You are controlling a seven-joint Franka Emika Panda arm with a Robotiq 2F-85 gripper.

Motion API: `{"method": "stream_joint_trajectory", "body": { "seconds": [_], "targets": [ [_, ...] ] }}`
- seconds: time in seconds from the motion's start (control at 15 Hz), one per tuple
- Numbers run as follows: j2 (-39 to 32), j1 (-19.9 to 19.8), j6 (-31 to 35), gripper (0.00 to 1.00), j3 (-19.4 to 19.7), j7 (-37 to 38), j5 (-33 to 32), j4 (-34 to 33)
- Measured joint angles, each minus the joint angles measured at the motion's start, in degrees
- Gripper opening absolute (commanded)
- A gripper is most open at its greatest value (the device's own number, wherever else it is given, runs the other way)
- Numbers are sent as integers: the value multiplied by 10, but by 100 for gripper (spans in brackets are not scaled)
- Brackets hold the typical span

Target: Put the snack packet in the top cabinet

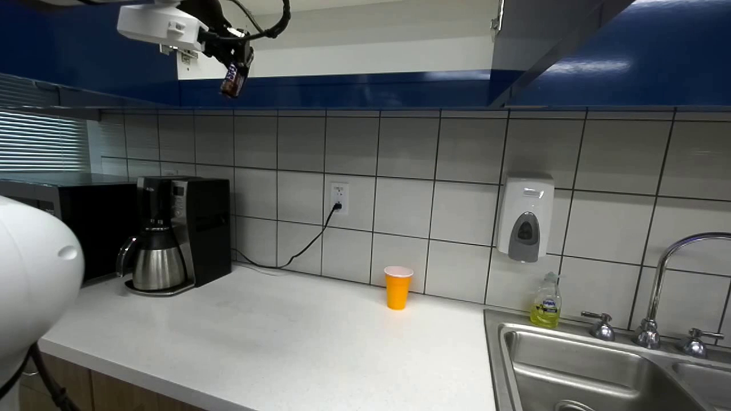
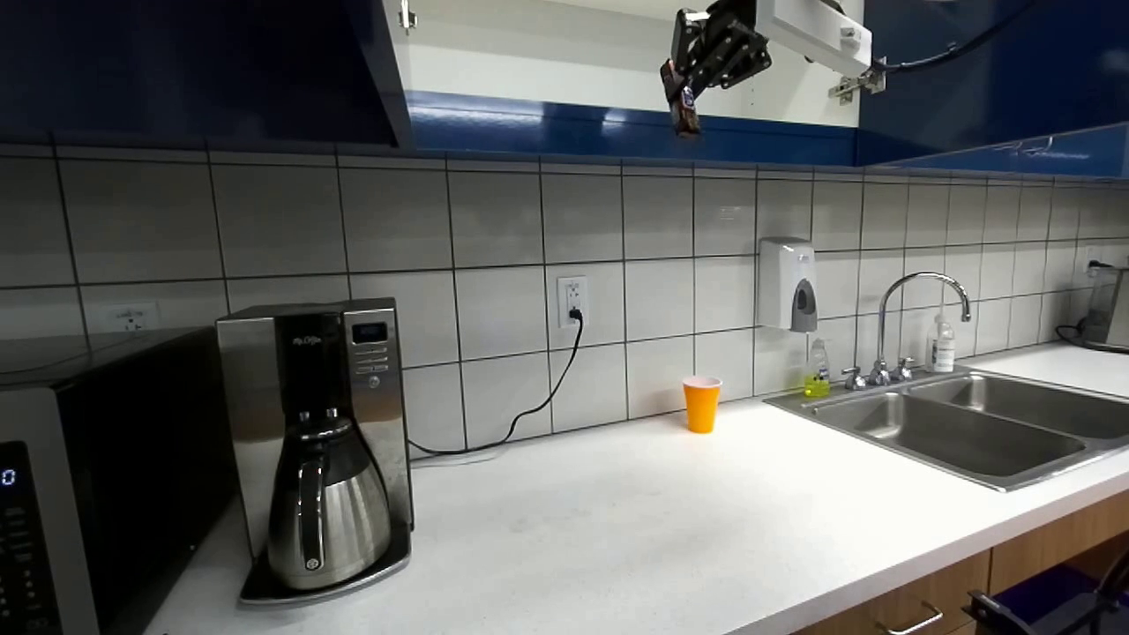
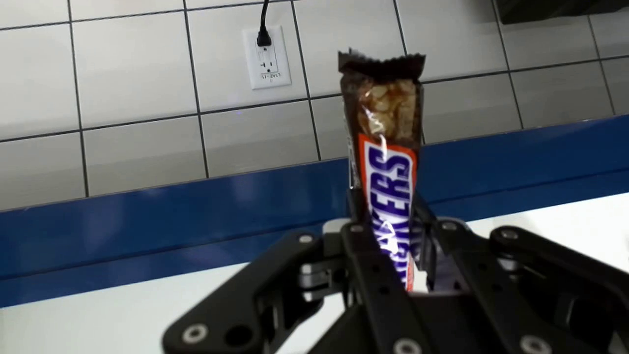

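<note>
Gripping: the gripper (image 3: 389, 211) had its jaws drawn in on the packet (image 3: 388, 118), one against each side, the gap only as wide as the packet.
Packet: it hung tilted from the jaws, free end down, on the near side of the blue lower edge of the cabinet (image 1: 342, 91); letters ending in KERS showed on it.
Cabinet: its doors (image 2: 935, 115) stood open to left and right, white interior in view.
Arm (image 1: 163, 25): white, it reached in high up in both exterior views.
Counter (image 1: 320, 342): pale, it ran along the tiled wall (image 2: 503, 220).
Coffee maker (image 2: 375, 353): it stood at the left, a steel carafe (image 2: 331, 520) in it, just beside the microwave (image 2: 132, 467).
Outlet (image 3: 269, 64): it held the plug of a black cord (image 1: 278, 267) that ran down left toward the coffee maker.
Sink (image 1: 499, 365): steel, it lay at the right, faucet (image 1: 655, 288) at its far side, soap bottle (image 1: 546, 308) left of the faucet.
Dispenser (image 1: 528, 194): white and grey, it was fixed to the wall above the bottle.
Cup (image 2: 702, 410): orange, it stood upright near the wall, between coffee maker and sink.
</note>
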State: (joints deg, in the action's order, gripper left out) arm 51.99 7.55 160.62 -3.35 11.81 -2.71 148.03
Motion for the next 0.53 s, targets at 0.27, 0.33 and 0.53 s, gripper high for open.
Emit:
{"method": "stream_joint_trajectory", "body": {
  "seconds": [0.27, 0.33, 0.53],
  "targets": [
    [-22, -2, -65, 6, 0, 0, 12, -63],
    [-29, -4, -81, 6, 0, 0, 13, -80],
    [-55, -11, -121, 6, 0, 0, 15, -128]
  ]
}}
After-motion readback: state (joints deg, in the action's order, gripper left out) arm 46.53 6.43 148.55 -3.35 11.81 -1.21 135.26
